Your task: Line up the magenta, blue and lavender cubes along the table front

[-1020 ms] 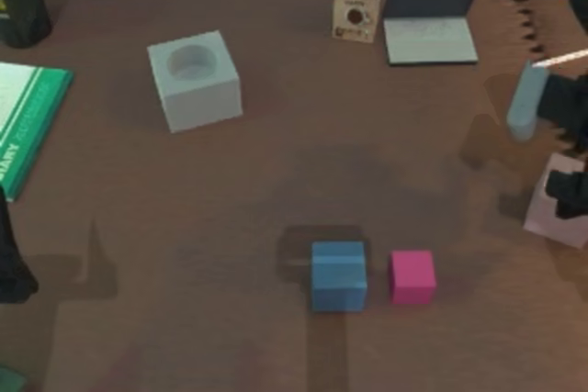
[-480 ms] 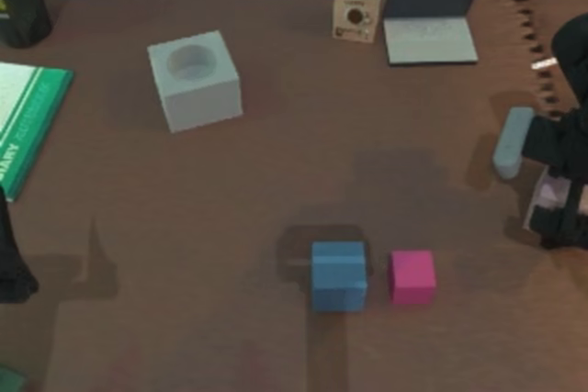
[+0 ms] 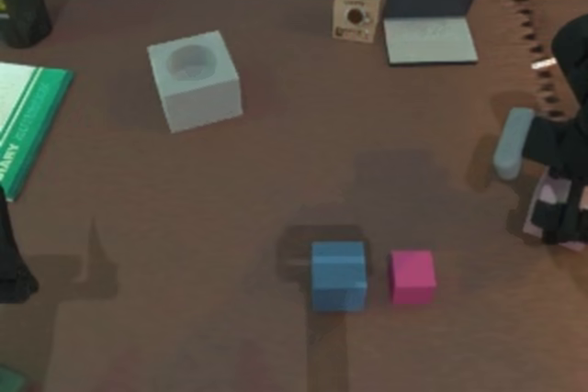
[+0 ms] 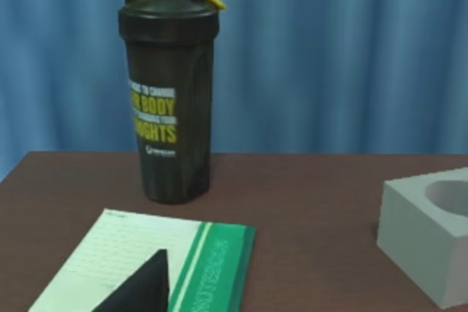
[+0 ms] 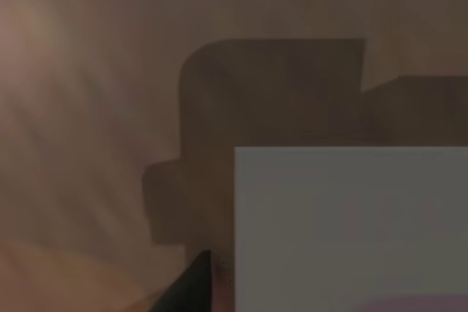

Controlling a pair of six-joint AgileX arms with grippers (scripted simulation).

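The blue cube (image 3: pixel 338 274) and the smaller magenta cube (image 3: pixel 412 276) sit side by side near the table's (image 3: pixel 276 181) front middle, magenta to the right. The lavender cube (image 3: pixel 540 216) rests at the right edge, mostly hidden under my right gripper (image 3: pixel 562 204). That gripper is low over it and open. In the right wrist view the lavender cube (image 5: pixel 351 231) fills the lower right, with one dark fingertip (image 5: pixel 196 275) just beside its side face, a thin gap between. My left gripper (image 3: pixel 11 273) is parked at the left edge, one finger (image 4: pixel 150 283) showing.
A pale grey-blue block with a round hollow (image 3: pixel 195 80) stands at the back left. A brown-and-white carton (image 3: pixel 356 6) and a laptop (image 3: pixel 430 39) are at the back. A green book (image 3: pixel 23 126) and a black shaker bottle (image 4: pixel 170 93) occupy the left.
My right gripper has come down over the lavender cube, covering most of it. The blue and magenta cubes and the left arm have not moved.
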